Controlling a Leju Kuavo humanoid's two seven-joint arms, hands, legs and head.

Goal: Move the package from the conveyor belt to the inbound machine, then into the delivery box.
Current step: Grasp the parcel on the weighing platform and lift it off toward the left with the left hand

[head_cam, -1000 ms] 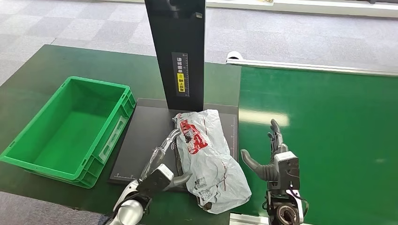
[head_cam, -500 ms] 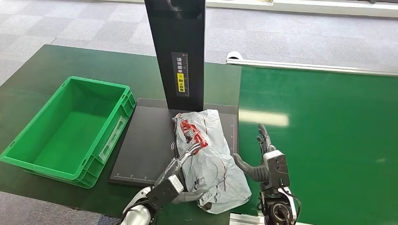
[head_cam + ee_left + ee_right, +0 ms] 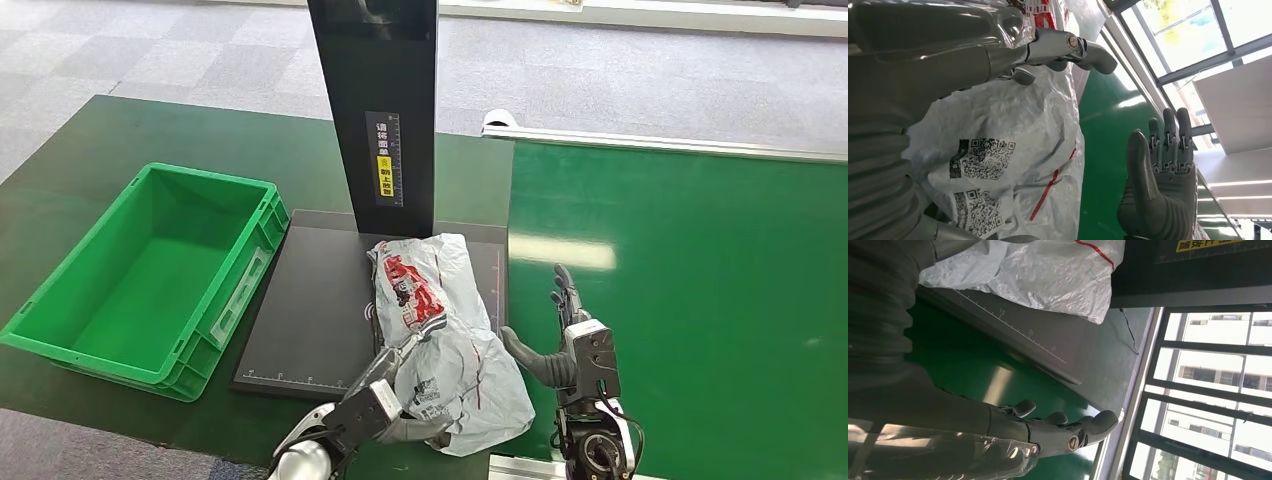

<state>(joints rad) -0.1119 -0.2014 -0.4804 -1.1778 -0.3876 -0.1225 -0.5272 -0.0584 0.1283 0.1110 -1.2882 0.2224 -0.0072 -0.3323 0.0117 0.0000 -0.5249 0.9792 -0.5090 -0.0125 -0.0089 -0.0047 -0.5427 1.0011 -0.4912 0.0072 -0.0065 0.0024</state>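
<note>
The package (image 3: 440, 335) lies between the left robot hand (image 3: 385, 395), touching it open-fingered, and the open right robot hand (image 3: 570, 345).

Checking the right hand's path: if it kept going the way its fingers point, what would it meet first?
The right hand points up the bare green belt, beside the package. The way looks free until the belt's far silver rail, though depth is unclear.

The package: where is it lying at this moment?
In the head view the package lies on the black scanner platform, in front of the scanner's post, with the left hand on its near edge and the right hand beside it.
</note>
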